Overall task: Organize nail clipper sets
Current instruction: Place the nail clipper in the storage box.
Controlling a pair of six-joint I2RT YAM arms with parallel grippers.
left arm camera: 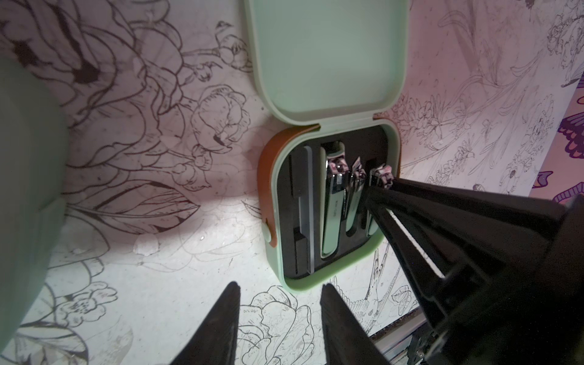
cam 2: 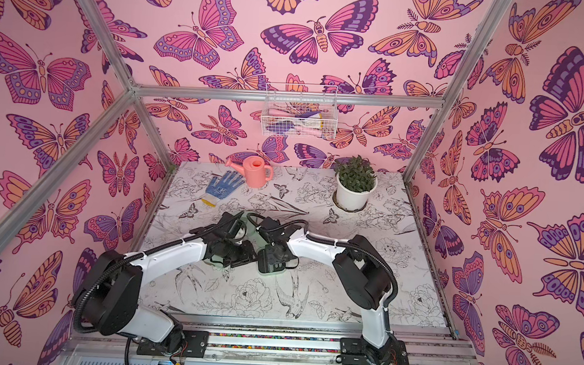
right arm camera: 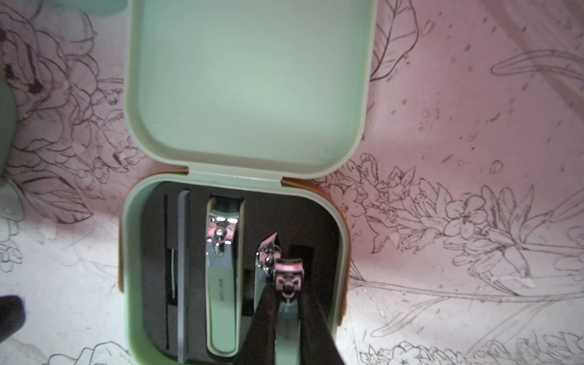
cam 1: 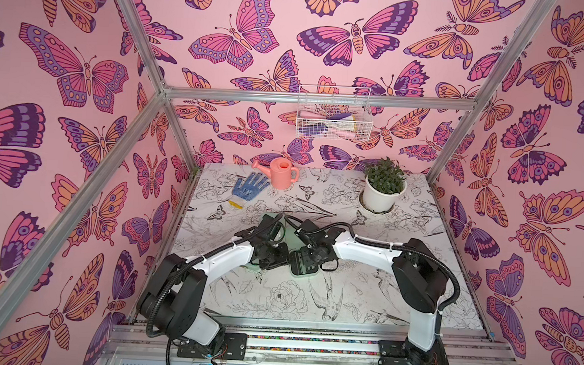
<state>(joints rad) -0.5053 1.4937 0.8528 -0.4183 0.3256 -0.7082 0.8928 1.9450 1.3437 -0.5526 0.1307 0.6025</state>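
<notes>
Right gripper (right arm camera: 287,295) pinches a small grey-green metal clipper (right arm camera: 288,275) at the end slot of the open mint-green plastic case (right arm camera: 128,284), lengthwise, head toward the hinge; I see both forearms (cam 1: 362,252) angled inward, left gripper (left arm camera: 279,286) spread, empty.

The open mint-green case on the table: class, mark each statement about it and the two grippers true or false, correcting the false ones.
1. The case has its lid laid open. True.
2. The right gripper is shut on a small clipper at the tray. True.
3. The left gripper holds the large clipper. False: it is open and empty, and the large clipper lies in its slot.
4. The tray is white. False: it is black.
</notes>
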